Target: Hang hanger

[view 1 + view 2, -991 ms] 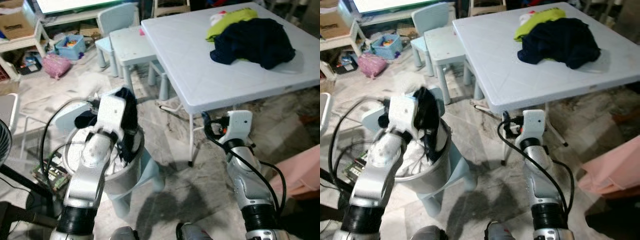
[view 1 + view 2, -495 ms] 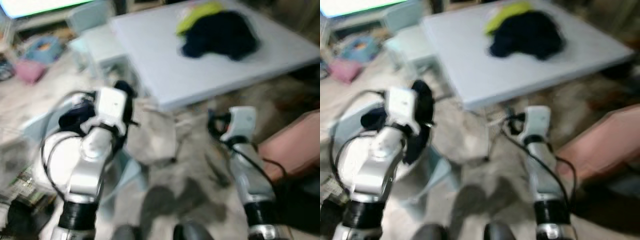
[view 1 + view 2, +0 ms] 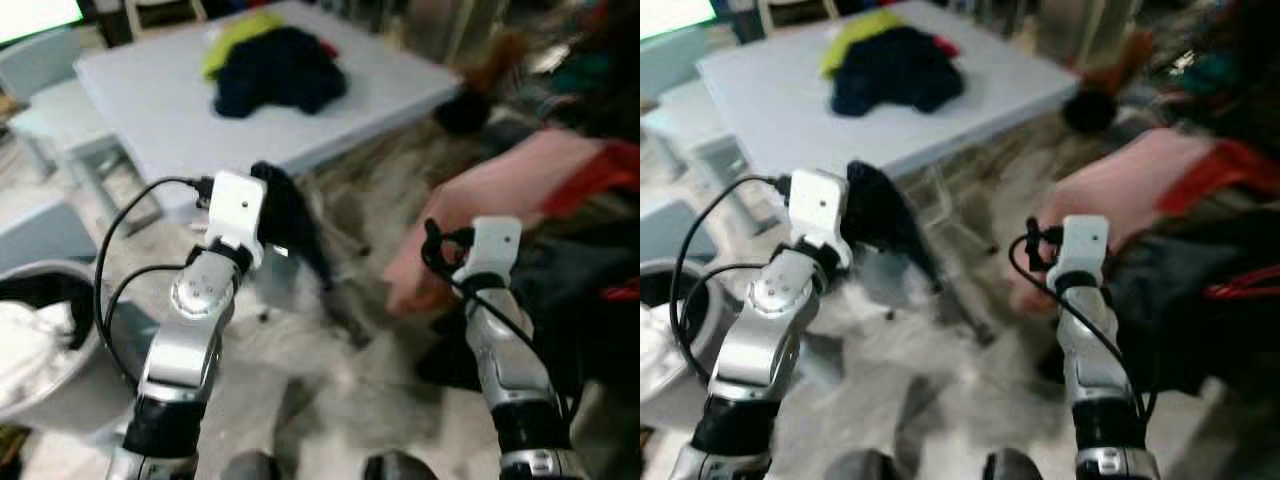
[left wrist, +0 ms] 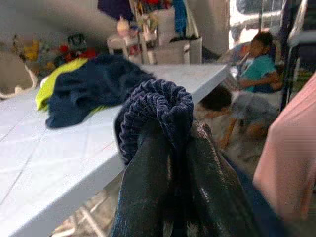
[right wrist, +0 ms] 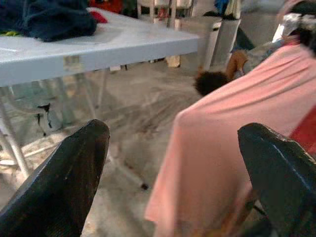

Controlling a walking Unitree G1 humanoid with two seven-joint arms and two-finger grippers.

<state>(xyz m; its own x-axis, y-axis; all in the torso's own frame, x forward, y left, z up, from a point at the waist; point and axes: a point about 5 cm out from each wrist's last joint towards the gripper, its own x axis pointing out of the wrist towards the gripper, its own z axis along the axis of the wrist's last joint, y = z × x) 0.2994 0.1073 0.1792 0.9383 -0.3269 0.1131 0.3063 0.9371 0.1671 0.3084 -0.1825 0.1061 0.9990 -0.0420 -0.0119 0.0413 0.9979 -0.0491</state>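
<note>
1. The left gripper (image 4: 173, 163) has its two glossy black fingers (image 4: 143, 192) pressed together on a dark navy ribbed knit garment (image 4: 158, 111), whose gathered, corrugated cuff bulges above the fingertips.
2. In the head views that garment (image 3: 290, 215) hangs as a soft dark fold beside the left wrist's white housing, in front of the table edge.
3. The right gripper (image 5: 173, 168) is spread wide, its matte black fingers (image 5: 69, 182) well apart with nothing between them.
4. Beyond the right gripper hangs a smooth salmon-pink cloth (image 5: 237, 123), draped in a rounded fall.
5. A flat, pale blue-white plastic table (image 3: 160, 110) on thin metal legs carries a crumpled heap of navy and lime-green clothes (image 3: 270, 65).
6. A round grey tub (image 3: 45, 350) holding white fabric stands on a small pale blue chair at the robot's left.
7. I cannot make out a hanger in these blurred pictures.
</note>
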